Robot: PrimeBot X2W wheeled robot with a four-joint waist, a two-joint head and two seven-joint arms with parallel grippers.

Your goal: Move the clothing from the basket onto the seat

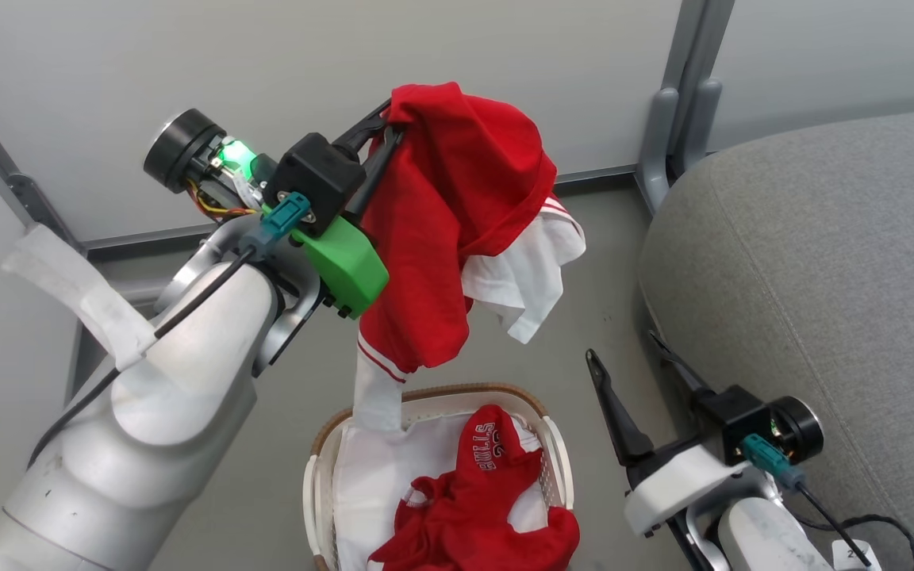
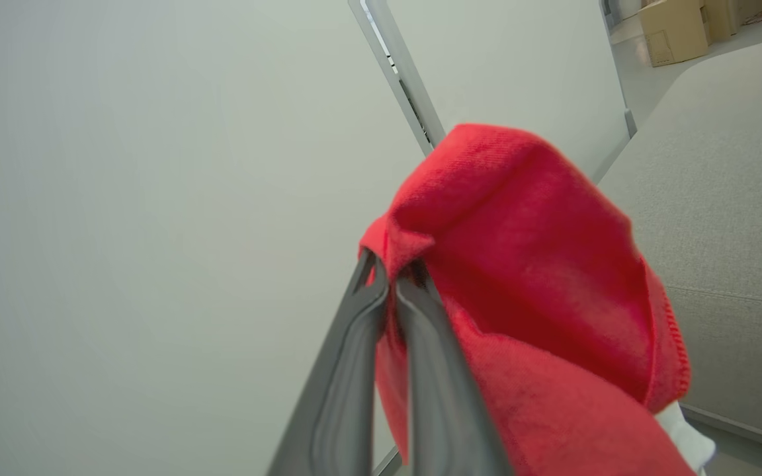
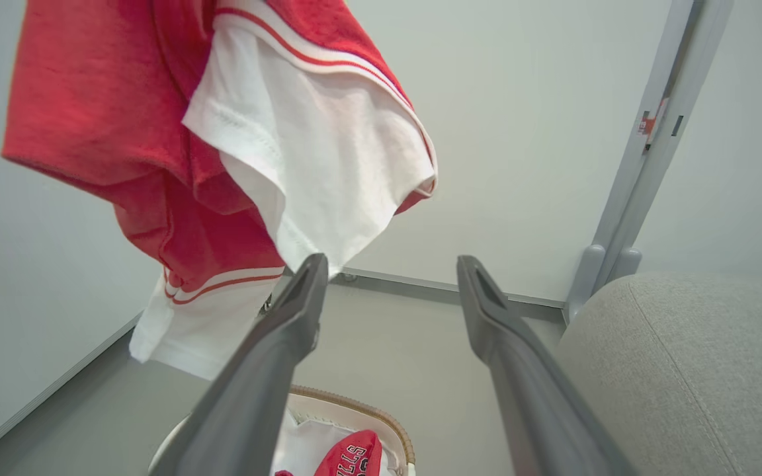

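The left pincer (image 1: 384, 135) is pinching a bunched fold of the striped garment (image 1: 449, 198), its fingers pressed together on the red cloth; the garment is hanging in the air above the basket (image 1: 556, 460), and its lowest white-trimmed end is trailing down to the basket's far rim, though I cannot tell whether it is touching. The right pincer (image 1: 624, 349) is standing spread wide and holding nothing, low between the basket and the seat (image 1: 822, 277).

The cloth is looking light, soft and limp; it is draping in loose folds, so it will probably swing and sag rather than keep any shape. A grip on a gathered fold seems to be suiting it, but the trailing end could be catching on the rim as it travels.

The basket is standing on the floor (image 1: 600, 301) just beside the seat's left edge. Inside, the Bulls garment (image 1: 481, 507) is lying crumpled toward the near edge on a white liner sheet (image 1: 378, 476). Its raised hump by the print is looking like the best place to pinch, high enough to be sparing the sheet; neither garment is lying on the seat yet.
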